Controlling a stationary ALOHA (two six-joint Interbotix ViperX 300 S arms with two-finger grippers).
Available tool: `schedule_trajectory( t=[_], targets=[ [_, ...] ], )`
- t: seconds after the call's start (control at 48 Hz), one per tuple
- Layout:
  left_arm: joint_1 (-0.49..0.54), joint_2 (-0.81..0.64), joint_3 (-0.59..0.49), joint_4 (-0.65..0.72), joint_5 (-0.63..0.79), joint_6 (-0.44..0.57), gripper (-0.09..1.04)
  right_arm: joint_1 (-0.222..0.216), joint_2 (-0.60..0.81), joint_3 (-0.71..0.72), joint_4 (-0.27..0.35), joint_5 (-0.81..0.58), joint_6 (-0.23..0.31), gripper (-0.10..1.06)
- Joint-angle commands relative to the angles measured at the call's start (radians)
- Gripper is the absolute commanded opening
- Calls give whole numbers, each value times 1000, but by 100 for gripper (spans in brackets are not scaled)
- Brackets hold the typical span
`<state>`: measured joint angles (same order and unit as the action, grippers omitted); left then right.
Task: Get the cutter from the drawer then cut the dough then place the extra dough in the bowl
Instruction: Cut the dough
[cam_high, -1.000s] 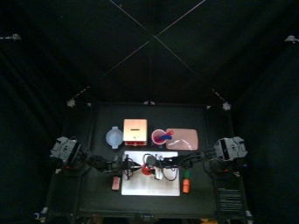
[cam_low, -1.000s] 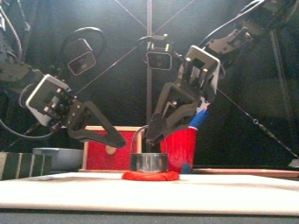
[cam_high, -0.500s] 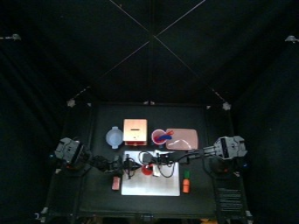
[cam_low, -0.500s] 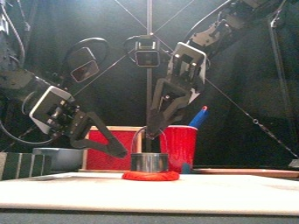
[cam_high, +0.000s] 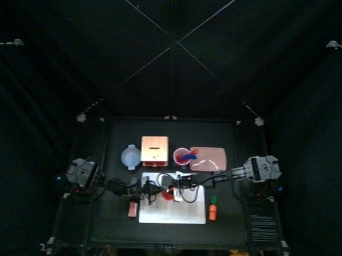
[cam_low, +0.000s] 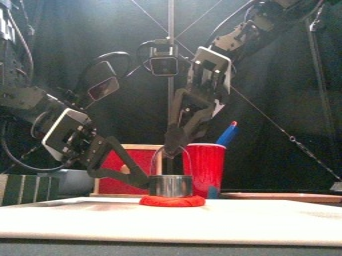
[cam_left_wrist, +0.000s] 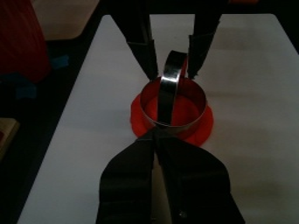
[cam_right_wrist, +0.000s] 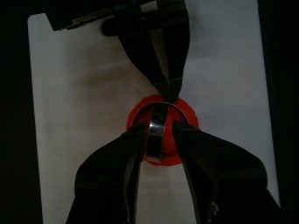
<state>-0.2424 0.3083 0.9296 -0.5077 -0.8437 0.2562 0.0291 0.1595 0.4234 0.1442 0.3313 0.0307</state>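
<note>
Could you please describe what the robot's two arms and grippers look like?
The left arm and right arm are black and jointed. The left gripper and right gripper each have two long, tapering dark jaws under a white cross-plate.

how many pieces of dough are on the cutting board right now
1: a flat red dough disc near the middle of the white cutting board, with the metal cutter standing on it. The cutter may hide a split.
</note>
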Motion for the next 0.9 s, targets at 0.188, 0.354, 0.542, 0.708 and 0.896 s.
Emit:
schedule_trajectory(
  t=[0.188,0.354,0.542,0.708,0.896],
  targets=[
    [5,25,-35,0,0,0,48,2,-12,-29,3,-2,0,71],
    [5,31,-35,-2,25,-2,48,0,-12,-29,3,2,0,71],
    [5,26,-38,-2,55,0,48,2,-12,-31,2,11,0,69],
    [5,26,-38,-3,57,-2,48,3,-12,-31,0,17,0,69],
    [5,26,-40,-3,57,-2,48,2,-11,-32,0,23,-2,69]
  ],
)
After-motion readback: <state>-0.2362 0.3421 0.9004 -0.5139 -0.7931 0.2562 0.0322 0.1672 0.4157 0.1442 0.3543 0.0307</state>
